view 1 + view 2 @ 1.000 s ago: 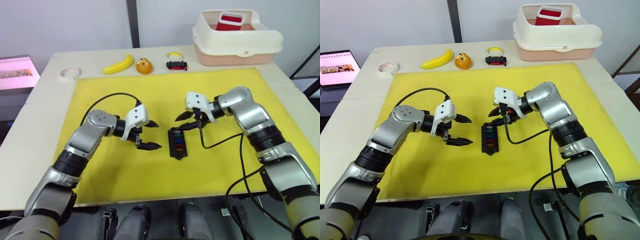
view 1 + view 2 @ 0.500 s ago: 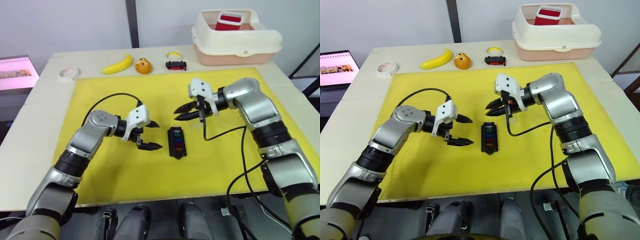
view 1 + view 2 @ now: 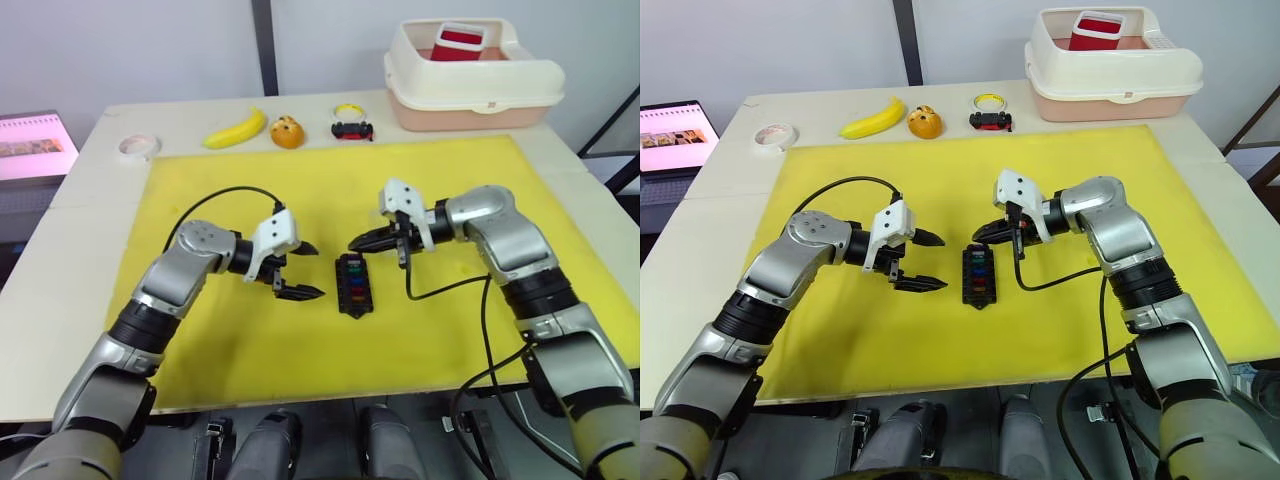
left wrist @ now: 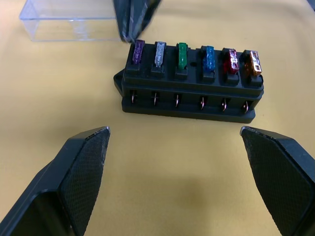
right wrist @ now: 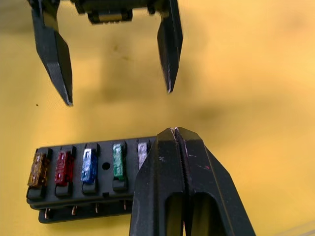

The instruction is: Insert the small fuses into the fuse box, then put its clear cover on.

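Note:
The black fuse box [image 3: 352, 283] lies on the yellow mat [image 3: 450, 320] between my two grippers. Six small fuses [image 4: 182, 54] stand in its slots in a row: purple, grey, green, blue, red and orange. The clear cover [image 4: 69, 20] lies on the mat just beyond the box's purple end. My left gripper [image 3: 316, 270] is open, level with the box on its left side, a short gap away. My right gripper [image 3: 354, 243] is shut with nothing between its fingers [image 5: 176, 147], its tip low over the far end of the box, by the cover.
Behind the mat lie a banana [image 3: 237, 129], an orange object [image 3: 287, 131], a black-and-red toy car [image 3: 353, 130] and a tape roll [image 3: 139, 146]. A cream tub [image 3: 470, 78] with a red container stands at the back right. A screen [image 3: 35, 143] sits at the far left.
My right gripper lifted away from the box's far end, and its fingers have come together. The left gripper and the fuse box have stayed put.

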{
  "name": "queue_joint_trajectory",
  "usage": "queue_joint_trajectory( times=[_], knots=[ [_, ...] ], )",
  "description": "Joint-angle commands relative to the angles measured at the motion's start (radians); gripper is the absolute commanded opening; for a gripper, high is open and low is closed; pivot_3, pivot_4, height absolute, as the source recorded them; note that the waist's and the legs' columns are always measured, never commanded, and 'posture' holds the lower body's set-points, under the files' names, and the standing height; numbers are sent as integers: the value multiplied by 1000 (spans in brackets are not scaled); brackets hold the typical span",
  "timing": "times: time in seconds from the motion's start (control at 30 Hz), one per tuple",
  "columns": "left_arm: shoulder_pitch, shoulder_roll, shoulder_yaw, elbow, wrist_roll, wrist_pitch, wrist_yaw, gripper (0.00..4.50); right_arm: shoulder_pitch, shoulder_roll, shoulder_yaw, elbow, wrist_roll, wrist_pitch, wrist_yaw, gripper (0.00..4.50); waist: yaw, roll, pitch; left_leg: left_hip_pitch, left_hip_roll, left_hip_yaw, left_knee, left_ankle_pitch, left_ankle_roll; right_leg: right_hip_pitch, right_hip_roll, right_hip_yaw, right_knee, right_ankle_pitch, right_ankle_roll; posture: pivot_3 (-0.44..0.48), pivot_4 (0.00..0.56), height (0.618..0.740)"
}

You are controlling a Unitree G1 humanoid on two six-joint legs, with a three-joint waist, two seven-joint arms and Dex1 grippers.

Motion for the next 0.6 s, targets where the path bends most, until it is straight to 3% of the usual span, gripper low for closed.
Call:
queue_joint_trajectory(
  times=[0.03, 0.23, 0.43, 0.6],
  knots=[
    [-9, 7, 14, -20, 7, -21, 4, 4500, 4, 1, 5, 8, -17, -32, -5, 29, 0, 0, 0, 0, 0, 0, 0, 0, 0, 0, 0, 0, 0, 0, 0, 0, 150, 740],
    [-2, 13, 16, -26, 7, -21, 3, 4500, 11, -11, 10, 7, -39, -47, -10, 29, 1, 0, 0, 0, 0, 0, 0, 0, 0, 0, 0, 0, 0, 0, 0, 0, 150, 740],
    [-2, 17, 45, -57, -29, 14, 6, 4500, 9, -56, -57, -191, 51, 92, -2, 29, 2, 0, 0, 0, 0, 0, 0, 0, 0, 0, 0, 0, 0, 0, 0, 0, 150, 740],
    [42, 71, 114, -177, -92, 91, 10, 4500, 92, -182, -149, -442, 126, 203, -12, 29, 4, 0, 0, 0, 0, 0, 0, 0, 0, 0, 0, 0, 0, 0, 0, 0, 150, 740]
  ],
)
